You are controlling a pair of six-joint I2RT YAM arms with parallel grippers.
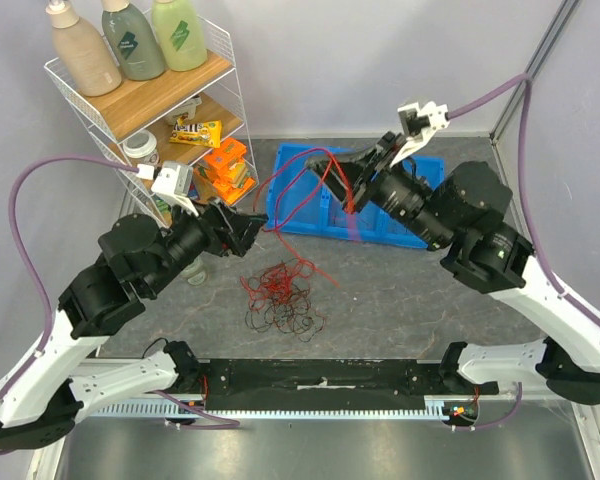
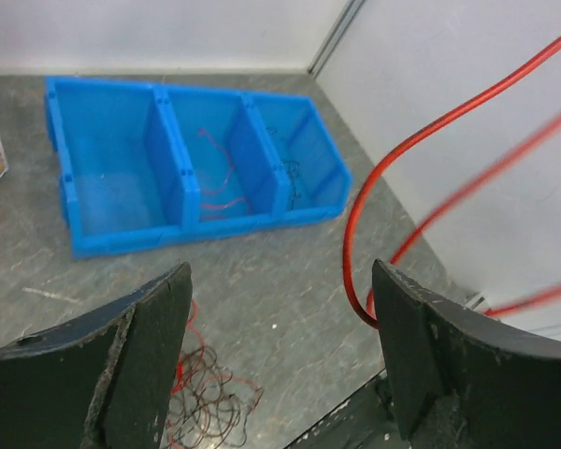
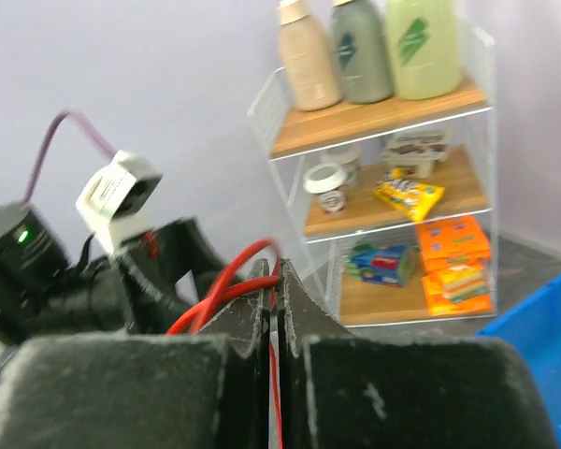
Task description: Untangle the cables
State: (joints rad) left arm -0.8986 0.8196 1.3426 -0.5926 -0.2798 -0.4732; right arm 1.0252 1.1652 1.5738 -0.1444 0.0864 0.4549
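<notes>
Left jaws: spread wide, red cable [image 2: 348,253] passes loose between them | right jaws: clenched on this red cable, held in air near blue bin [image 2: 112,201] | clump [image 1: 283,290] of thin red and black cables: on tabletop [image 1: 400,300], between both arms

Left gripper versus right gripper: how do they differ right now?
The left gripper stands wide open; the right gripper is shut. The left grips nothing, the red cable merely loops loose between its fingers; the right pinches that cable. In the top view the left hangs above the table beside the shelf, the right above the blue bin. Shared: black fingers, both off the table, seemingly the same cable at both.
</notes>
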